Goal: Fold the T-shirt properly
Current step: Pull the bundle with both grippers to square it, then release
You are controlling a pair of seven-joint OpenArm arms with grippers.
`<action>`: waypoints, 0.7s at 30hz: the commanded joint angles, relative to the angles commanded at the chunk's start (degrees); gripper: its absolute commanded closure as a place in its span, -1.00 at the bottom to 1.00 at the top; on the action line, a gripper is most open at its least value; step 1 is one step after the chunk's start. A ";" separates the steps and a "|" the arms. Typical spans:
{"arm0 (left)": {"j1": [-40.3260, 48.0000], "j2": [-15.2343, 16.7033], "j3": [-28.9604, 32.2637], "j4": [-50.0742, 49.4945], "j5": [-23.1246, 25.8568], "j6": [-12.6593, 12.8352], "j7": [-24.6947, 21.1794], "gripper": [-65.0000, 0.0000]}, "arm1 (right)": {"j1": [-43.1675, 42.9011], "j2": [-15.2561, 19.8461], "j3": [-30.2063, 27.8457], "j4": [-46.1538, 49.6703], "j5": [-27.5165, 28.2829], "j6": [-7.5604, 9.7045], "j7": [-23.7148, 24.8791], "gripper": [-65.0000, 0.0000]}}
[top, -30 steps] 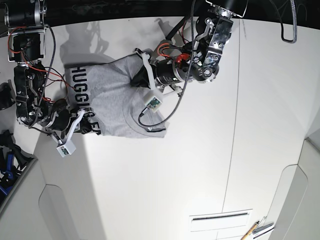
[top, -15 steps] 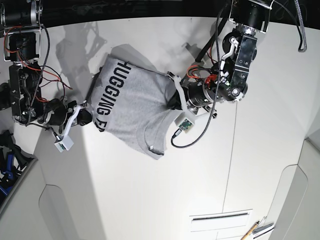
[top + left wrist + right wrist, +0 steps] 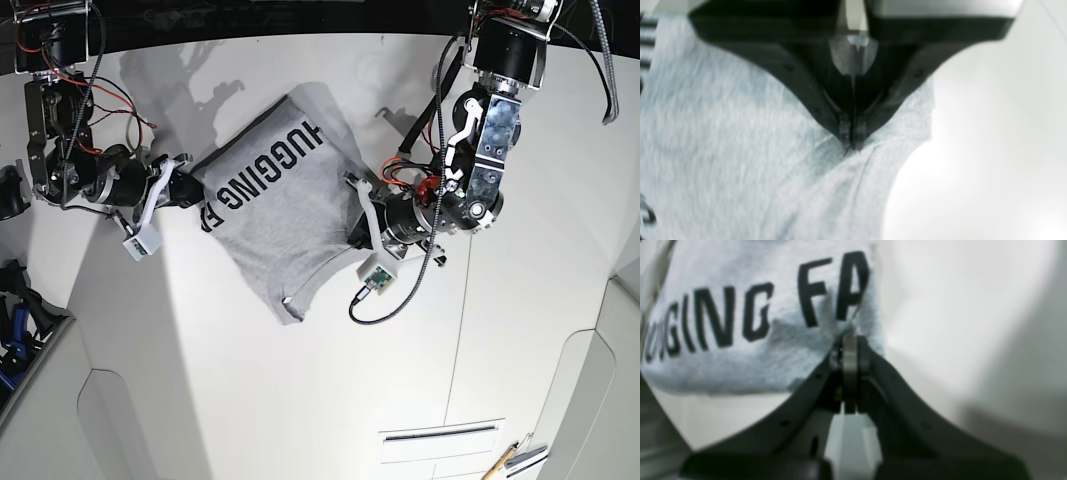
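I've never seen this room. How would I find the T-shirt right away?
Start at the big white table and look to its far left part, between the two robot arms. The T-shirt is stretched there, pinched by the left end effector and the right end effector. It is the only soft grey cloth, with big black letters.
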 joint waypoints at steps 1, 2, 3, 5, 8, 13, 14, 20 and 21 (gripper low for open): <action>-0.15 0.00 0.00 0.00 0.00 0.00 0.00 1.00 | -1.46 -0.02 0.00 1.60 0.02 0.00 -0.09 1.00; -0.15 0.00 0.00 0.00 0.00 0.00 -0.02 1.00 | -2.82 -0.02 0.00 3.06 0.00 0.00 -0.09 1.00; -0.22 0.00 0.00 0.00 0.00 0.00 -0.17 1.00 | -4.17 -0.11 0.00 4.42 0.00 0.00 -0.09 1.00; -0.33 0.00 0.00 0.00 -0.17 0.07 -0.20 1.00 | -6.43 -0.44 0.00 6.84 0.00 0.00 -0.07 1.00; -0.33 -0.02 0.00 0.24 -1.40 0.44 -0.15 1.00 | -7.87 -1.07 0.02 9.20 -0.39 0.02 -0.04 1.00; -0.28 -0.04 0.00 4.76 -4.42 0.44 3.54 1.00 | -7.85 -1.05 2.93 9.68 -1.11 0.00 0.17 1.00; -0.26 -0.07 0.00 5.60 -5.09 0.44 4.90 1.00 | -7.85 -1.05 4.24 9.68 -1.09 0.00 0.20 1.00; 1.05 -0.04 0.00 6.51 -7.58 0.39 6.67 1.00 | -7.06 -1.03 12.90 9.62 -1.14 0.00 3.43 1.00; 1.60 -0.04 0.00 6.51 -7.65 0.42 6.75 1.00 | -6.58 -1.03 13.57 9.62 -1.09 0.00 3.48 1.00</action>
